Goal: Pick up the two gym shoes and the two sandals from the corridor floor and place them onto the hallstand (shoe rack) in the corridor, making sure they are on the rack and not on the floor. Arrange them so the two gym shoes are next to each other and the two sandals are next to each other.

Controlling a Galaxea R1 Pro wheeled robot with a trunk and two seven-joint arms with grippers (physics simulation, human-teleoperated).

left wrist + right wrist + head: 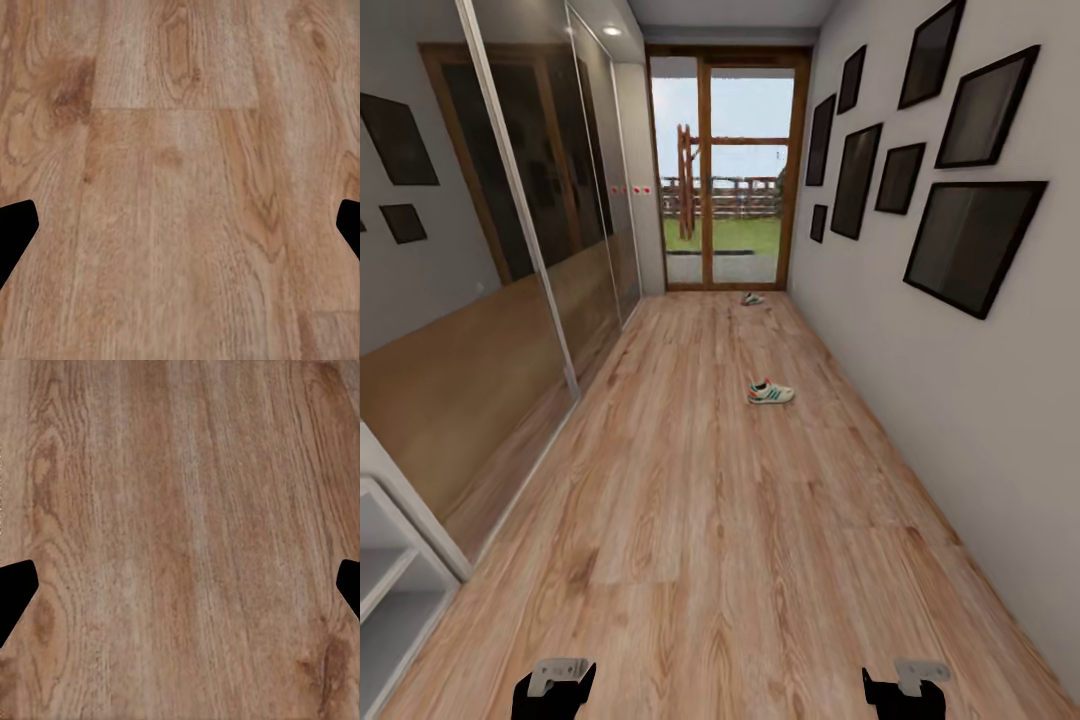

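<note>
Gym shoes, one (771,392) mid-corridor and one (751,299) by the glass door, are seen on the floor (690,560), nothing racked, both claws (553,688) (905,688) held wide and empty.

Far shoe (752,299) by the door is too small to identify.

One gym shoe (771,392), white-cream with green side stripes and red-orange accents, lies upright on its sole on the corridor floor (690,560), mid-corridor at about 12 o'clock. A second shoe (751,299) lies well beyond it by the glass door, too small to tell, perhaps its mate. The pale hallstand (395,580) stands at 9 o'clock.
</note>
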